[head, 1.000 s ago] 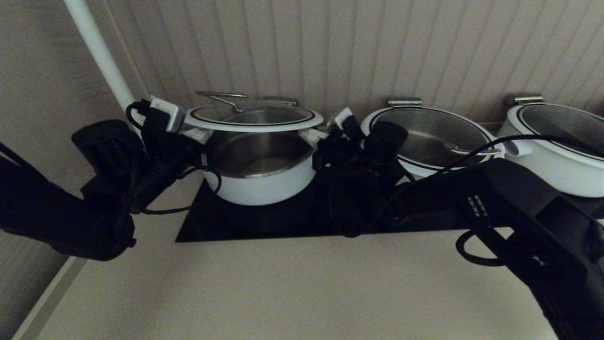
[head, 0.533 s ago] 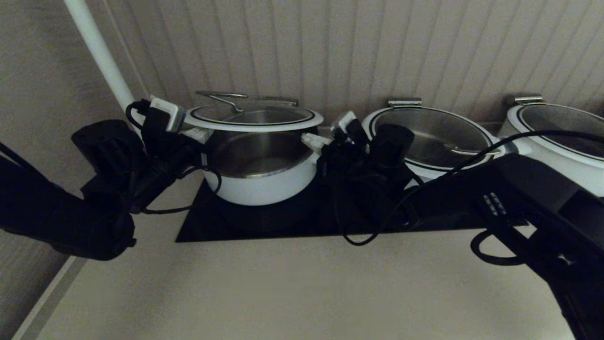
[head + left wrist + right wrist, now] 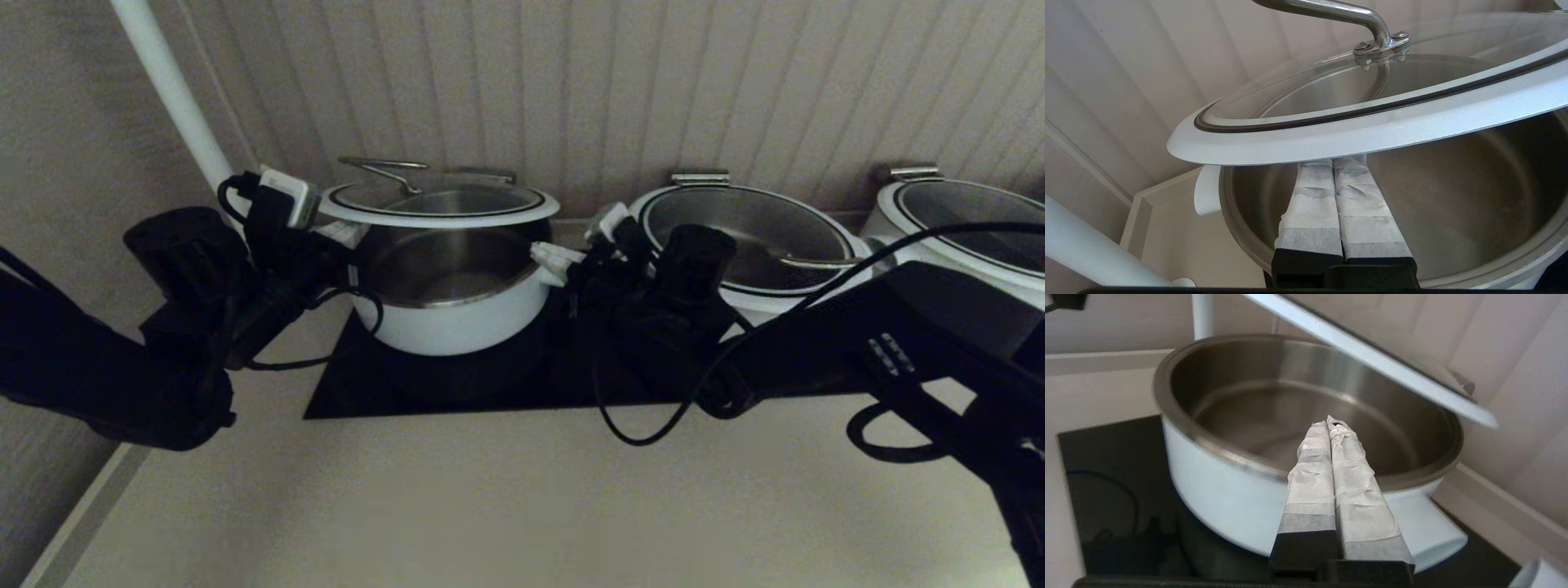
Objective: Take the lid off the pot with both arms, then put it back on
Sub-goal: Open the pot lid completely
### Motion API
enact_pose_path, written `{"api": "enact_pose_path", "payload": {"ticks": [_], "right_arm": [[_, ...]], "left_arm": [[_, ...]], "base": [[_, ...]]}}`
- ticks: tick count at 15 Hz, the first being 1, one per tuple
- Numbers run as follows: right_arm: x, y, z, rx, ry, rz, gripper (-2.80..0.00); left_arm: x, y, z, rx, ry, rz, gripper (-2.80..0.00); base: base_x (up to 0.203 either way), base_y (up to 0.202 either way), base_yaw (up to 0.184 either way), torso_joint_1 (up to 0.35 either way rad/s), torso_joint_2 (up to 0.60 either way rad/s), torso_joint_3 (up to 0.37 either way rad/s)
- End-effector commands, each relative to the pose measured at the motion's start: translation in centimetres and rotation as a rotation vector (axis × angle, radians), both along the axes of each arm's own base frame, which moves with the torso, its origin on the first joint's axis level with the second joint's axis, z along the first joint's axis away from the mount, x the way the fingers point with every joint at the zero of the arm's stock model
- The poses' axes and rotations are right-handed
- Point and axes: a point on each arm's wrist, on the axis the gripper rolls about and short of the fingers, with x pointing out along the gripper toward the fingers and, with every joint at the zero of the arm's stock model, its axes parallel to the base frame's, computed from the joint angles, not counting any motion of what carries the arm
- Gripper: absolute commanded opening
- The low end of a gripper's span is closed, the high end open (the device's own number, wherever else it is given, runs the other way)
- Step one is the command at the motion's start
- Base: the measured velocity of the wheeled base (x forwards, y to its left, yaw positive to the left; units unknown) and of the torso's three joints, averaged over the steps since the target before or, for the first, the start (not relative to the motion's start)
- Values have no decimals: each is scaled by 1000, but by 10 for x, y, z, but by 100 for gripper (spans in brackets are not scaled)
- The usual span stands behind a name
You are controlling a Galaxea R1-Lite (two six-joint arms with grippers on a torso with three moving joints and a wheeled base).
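Observation:
The lid (image 3: 441, 214), glass with a white rim and a wire handle (image 3: 384, 170), hangs tilted open above the pot (image 3: 457, 322), still joined at the rear hinge (image 3: 490, 173). My left gripper (image 3: 347, 233) is shut, its fingertips pressed under the lid's left rim, over the pot's mouth. In the left wrist view the gripper (image 3: 1333, 163) touches the underside of the lid (image 3: 1372, 126) above the pot (image 3: 1474, 196). My right gripper (image 3: 555, 261) is shut and empty, off the pot's right rim and below the lid. The right wrist view shows it (image 3: 1329, 422) pointing over the pot (image 3: 1216, 486), clear of the lid (image 3: 1372, 355).
The pot stands on a black cooktop (image 3: 457, 388). Two like white pots (image 3: 751, 237) (image 3: 963, 245) stand to the right, close to my right arm. A white pipe (image 3: 171, 90) rises at the back left. A panelled wall is close behind. Pale counter lies in front.
My right gripper has drawn back to the right and a little down, away from the lid's right rim. The lid stays raised on my left gripper, which has not moved.

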Motion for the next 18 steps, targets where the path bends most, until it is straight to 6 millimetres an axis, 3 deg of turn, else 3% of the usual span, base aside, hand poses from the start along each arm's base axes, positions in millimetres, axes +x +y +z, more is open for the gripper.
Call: {"api": "enact_pose_path", "payload": {"ticks": [1,18], "right_arm": [[-8,-4,4,-1,-3,2,-280],[-58,-33,22,-22,-3,-2,-280]], "left_arm": [[0,0,1,0,-10,-1,-280],[-1,0,3,-1,-15,0,-280]], "base": [[0,0,0,0,0,0],[0,0,0,0,0,0]]}}
